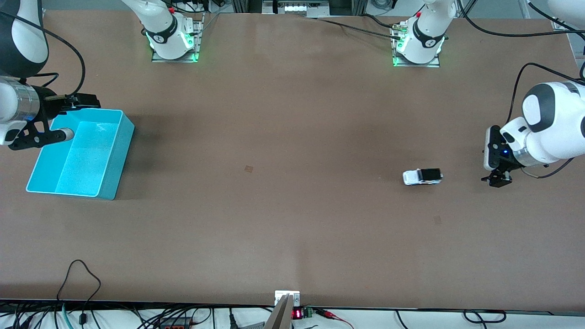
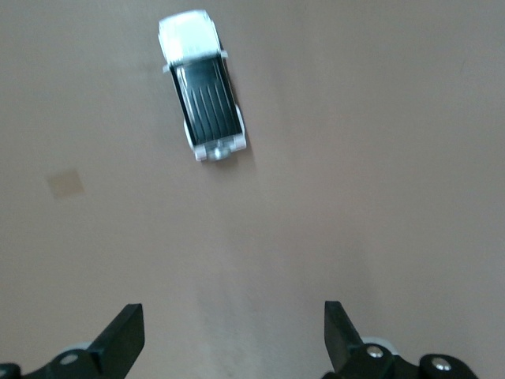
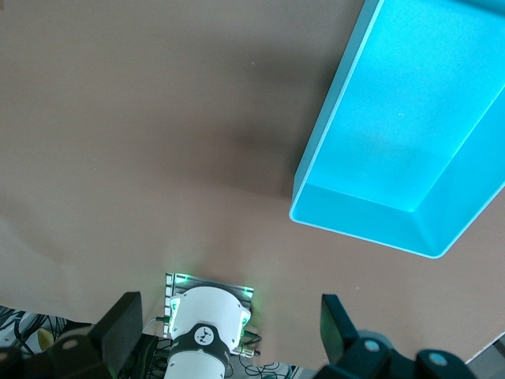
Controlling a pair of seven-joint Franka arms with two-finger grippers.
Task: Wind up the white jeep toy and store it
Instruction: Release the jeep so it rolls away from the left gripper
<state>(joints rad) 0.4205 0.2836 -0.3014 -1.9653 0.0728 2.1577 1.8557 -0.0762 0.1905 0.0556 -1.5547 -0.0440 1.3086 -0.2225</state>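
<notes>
White jeep toy (image 1: 422,177) sits on the table (image 1: 274,219), right-centre of frame (on its wheels) — left gripper (image 1: 497,179) beside it, jaws wide, empty. Right gripper (image 1: 45,119) over the cyan bin (image 1: 116,160), frame's left — jaws wide, empty.

White arms with black joints and black cables.

Left gripper (image 1: 498,178) and right gripper (image 1: 68,119) hover, fingers spread wide

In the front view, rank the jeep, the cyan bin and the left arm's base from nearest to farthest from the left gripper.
From the left gripper, open:
1. Jeep, beside it on the table.
2. Left arm's base, along the table's top edge.
3. Cyan bin, at the right arm's end.
</notes>
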